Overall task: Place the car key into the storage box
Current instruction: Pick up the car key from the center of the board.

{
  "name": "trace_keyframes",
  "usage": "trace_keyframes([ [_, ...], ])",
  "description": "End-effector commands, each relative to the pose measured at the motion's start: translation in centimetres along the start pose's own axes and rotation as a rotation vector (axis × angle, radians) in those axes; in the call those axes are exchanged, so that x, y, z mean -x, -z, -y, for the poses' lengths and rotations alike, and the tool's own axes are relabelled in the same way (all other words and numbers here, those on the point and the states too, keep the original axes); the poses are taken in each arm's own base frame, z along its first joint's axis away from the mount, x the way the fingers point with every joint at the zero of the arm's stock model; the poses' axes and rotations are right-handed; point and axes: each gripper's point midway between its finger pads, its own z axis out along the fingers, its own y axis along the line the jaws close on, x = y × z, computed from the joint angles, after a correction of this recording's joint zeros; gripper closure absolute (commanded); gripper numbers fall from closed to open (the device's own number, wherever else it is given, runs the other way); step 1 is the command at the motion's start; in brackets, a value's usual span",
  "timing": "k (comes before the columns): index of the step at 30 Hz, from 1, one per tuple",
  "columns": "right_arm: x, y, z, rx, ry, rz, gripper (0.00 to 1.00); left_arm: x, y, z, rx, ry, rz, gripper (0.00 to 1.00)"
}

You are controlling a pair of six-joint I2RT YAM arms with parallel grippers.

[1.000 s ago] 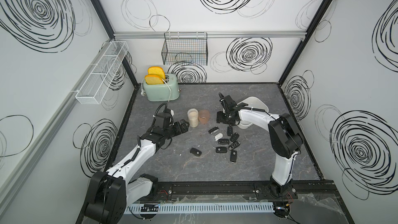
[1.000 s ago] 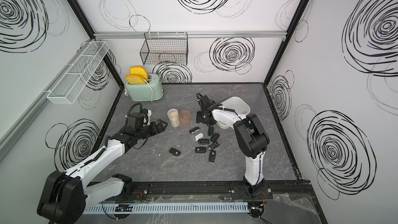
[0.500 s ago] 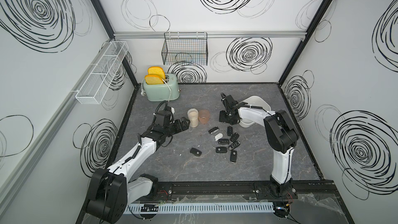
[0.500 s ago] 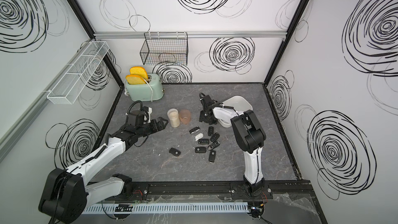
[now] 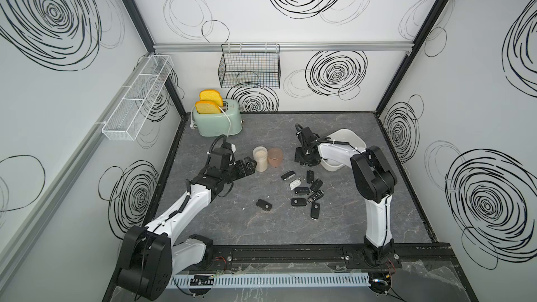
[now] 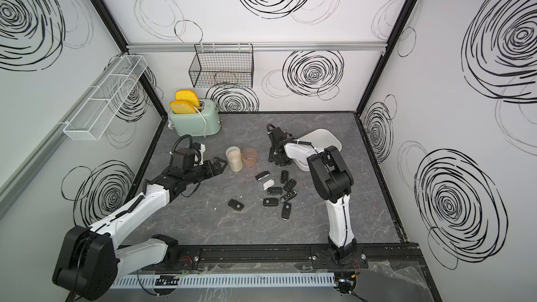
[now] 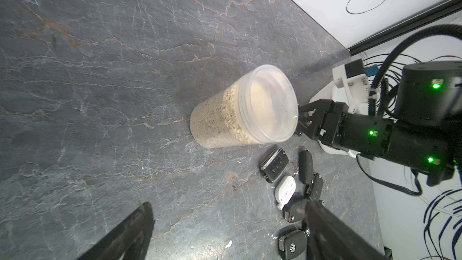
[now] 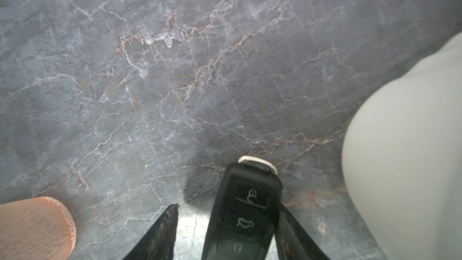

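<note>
Whole setup is a boxed-in cell: white wall panels [image 5: 261, 39] on the left, far and right sides, all scribbled with black spiral doodles, and black frame posts [image 5: 134, 15] running up the far corners. A silver aluminium rail [image 5: 334, 46] crosses the far wall, with a black wire basket [image 5: 250, 68] hanging off it towards the left. The left wall carries a long white mesh rack [image 5: 136, 100] split into compartments. The dark grey marble-look surface [image 5: 261, 242] has pale and rusty veins. A mint-green toaster [image 5: 220, 123] with two yellow slices sits far left. Along the near edge run a black metal track [image 5: 290, 257] and a white slotted cable duct [image 5: 276, 281]. Lighting's even, shadows soft.
</note>
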Motion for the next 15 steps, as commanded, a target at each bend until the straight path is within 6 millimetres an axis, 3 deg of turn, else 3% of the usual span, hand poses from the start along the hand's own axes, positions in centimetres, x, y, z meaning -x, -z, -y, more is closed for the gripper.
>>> trace_keyframes([
  [1,-1.1,-1.5,1.0,-0.051,-0.001,-0.031,0.43,1.2,0.2,1.4,-0.038,-0.016,0.029,0.02],
  [9,-1.5,-1.8,1.2,-0.067,0.036,-0.044,0.65,1.4,0.2,1.7,-0.039,-0.019,0.028,0.02],
  [15,-0.6,-0.9,-0.3,-0.005,0.065,-0.035,0.73,1.7,0.4,1.8,-0.035,-0.023,0.032,0.02],
])
